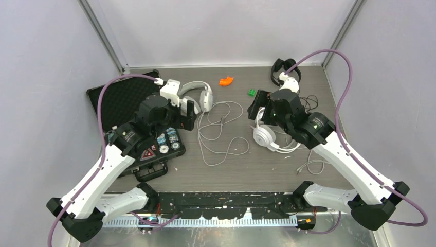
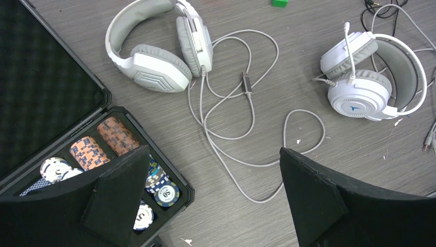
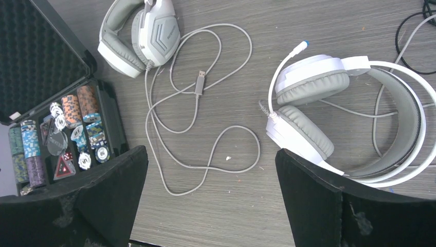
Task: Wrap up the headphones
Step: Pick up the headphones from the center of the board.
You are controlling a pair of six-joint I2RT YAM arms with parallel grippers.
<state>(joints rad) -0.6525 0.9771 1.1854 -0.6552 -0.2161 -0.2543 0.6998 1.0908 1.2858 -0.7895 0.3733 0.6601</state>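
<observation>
A pale grey over-ear headset (image 1: 198, 95) lies at the back left of centre, also in the left wrist view (image 2: 149, 62) and the right wrist view (image 3: 139, 41). Its white cable (image 1: 221, 135) sprawls in loose loops on the table (image 2: 241, 128) (image 3: 200, 128). A white headset with a mic boom (image 1: 266, 138) lies right of centre (image 2: 370, 77) (image 3: 349, 118), partly under my right arm. A thin black headset (image 1: 280, 69) lies at the back right. My left gripper (image 1: 188, 113) (image 2: 214, 152) and right gripper (image 1: 258, 108) (image 3: 211, 152) hover above the table, both open and empty.
An open black case (image 1: 117, 100) with poker chips (image 1: 169, 144) sits at the left, under my left arm. A small orange piece (image 1: 226, 81) and a green block (image 1: 251, 92) lie at the back. More thin cables (image 1: 308, 163) trail at the right.
</observation>
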